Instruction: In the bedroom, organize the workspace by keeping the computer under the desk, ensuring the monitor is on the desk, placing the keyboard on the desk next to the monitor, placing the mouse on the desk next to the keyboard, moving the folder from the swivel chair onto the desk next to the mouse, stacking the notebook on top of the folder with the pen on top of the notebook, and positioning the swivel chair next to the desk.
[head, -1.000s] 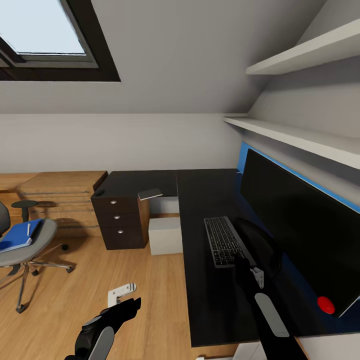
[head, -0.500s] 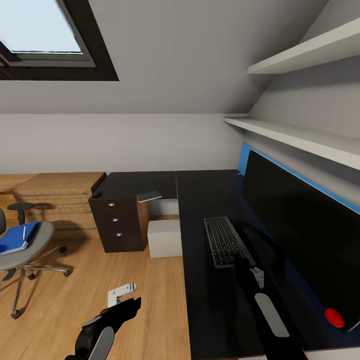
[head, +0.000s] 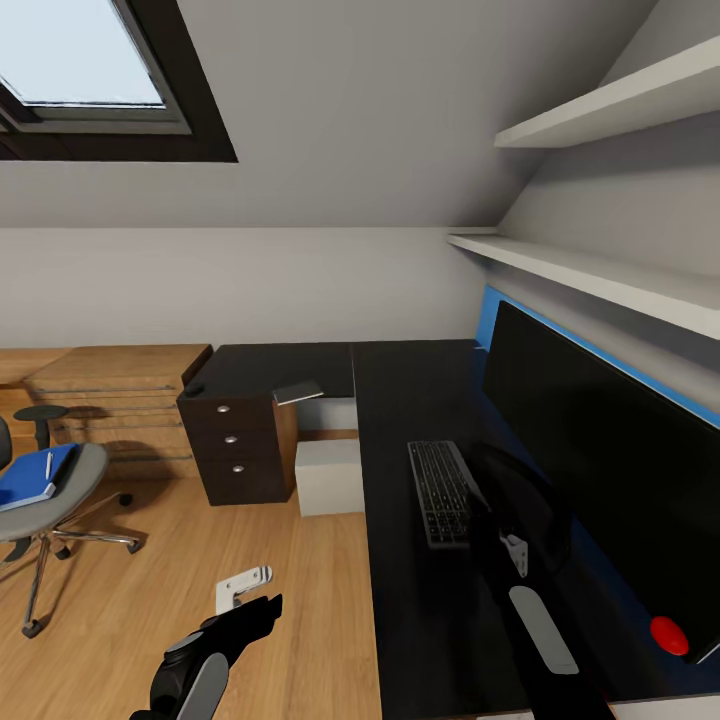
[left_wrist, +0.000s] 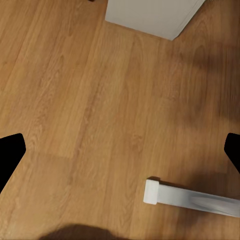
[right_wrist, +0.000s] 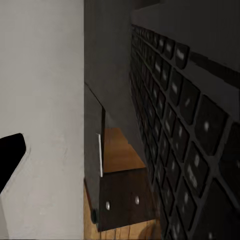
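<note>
head view shows folder (head: 30, 478) on chair (head: 55, 490); wrist views perhaps don't.

Attic bedroom w/ home-office corner — sloped grey ceiling, skylight (head: 90, 60), wood floor (head: 300, 600), black desk (head: 410, 400) w/ monitor (head: 600, 460), swivel chair (head: 55, 490).

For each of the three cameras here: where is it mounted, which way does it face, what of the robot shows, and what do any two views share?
Head view: on the head, looking forward and down at the desk, monitor and chair; both arms show.
Left wrist view: near the left gripper, facing the wood floor; two dark fingertips show at the edges.
Right wrist view: near the right gripper, looking close along the keyboard; one dark fingertip shows.
Shared: head and right wrist views both show the keyboard and drawer unit.
</note>
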